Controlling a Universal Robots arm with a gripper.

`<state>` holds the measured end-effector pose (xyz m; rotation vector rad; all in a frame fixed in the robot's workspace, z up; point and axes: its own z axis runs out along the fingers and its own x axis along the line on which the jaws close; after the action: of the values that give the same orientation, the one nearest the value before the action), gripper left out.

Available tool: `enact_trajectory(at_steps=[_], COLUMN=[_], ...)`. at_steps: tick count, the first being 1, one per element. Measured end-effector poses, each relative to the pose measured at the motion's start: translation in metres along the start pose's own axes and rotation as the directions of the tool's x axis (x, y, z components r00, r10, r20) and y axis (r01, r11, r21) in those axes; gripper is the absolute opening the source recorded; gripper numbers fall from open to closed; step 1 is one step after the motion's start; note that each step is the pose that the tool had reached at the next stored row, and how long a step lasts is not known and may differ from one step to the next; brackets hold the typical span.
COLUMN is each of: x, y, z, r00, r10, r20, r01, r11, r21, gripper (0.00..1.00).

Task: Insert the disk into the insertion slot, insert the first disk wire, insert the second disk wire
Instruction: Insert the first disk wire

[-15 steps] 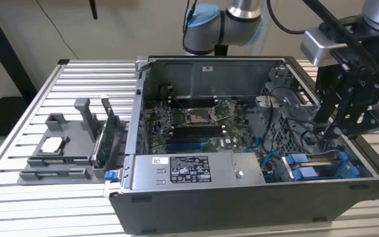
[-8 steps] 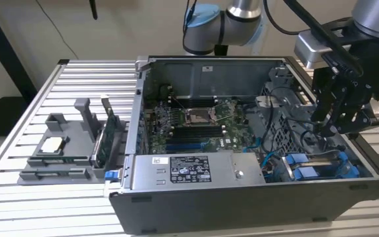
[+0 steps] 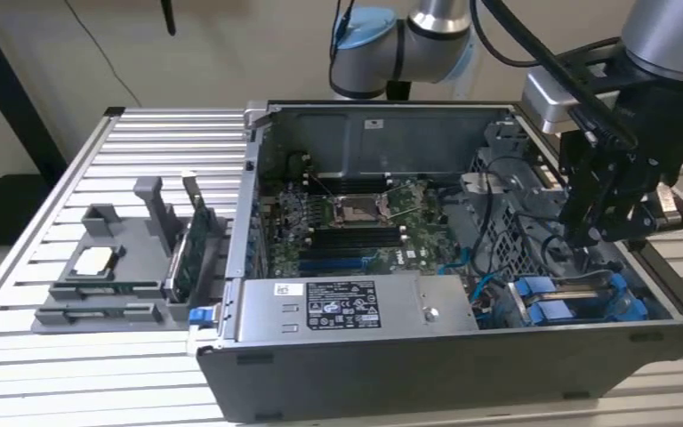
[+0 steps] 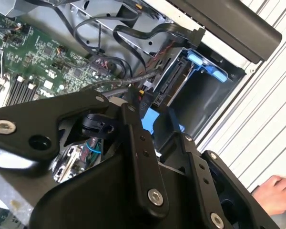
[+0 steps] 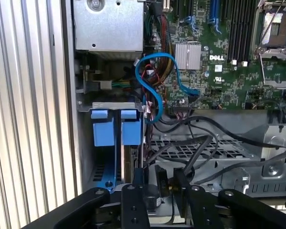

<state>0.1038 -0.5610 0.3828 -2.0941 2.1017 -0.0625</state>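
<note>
Disk point(image 5: 131, 133) in insertion slot point(image 5: 229, 150), mostly hidden

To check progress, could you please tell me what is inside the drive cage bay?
The disk in its blue carrier sits inside the drive cage bay, with two blue tabs at the opening. The gripper covers its other end, so any wire connections cannot be seen.

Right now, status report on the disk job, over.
Gripper low over the drive corner of the case. Disk in the insertion slot. Black cables beside the gripper; a person's hand nearby.
</note>
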Motion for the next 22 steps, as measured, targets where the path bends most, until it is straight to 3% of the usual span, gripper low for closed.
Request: enact_trajectory(at_steps=[1,2,10,13,14,22], x=[0.0,0.0,0.0002,0.0002,0.0002,0.0002], y=[0.0003,0.0004,0.0007,0.0008,0.0008,0.0009], z=[0.0,-0.0001,-0.0002,-0.0002,-0.0002,-0.0001], r00=[1.0,1.0,1.0,1.0,1.0,1.0], r10=[0.0,0.0,0.001,0.001,0.001,0.001], r20=[0.0004,0.0009,0.0041,0.004,0.004,0.0038], r01=[0.0,0.0,-0.001,-0.001,-0.001,-0.001], r11=[1.0,1.0,1.0,1.0,1.0,1.0], r21=[0.0,0.0,0.0,0.0,0.0001,0.0004], gripper=[0.39,0.31,0.31,0.29,0.22,0.19])
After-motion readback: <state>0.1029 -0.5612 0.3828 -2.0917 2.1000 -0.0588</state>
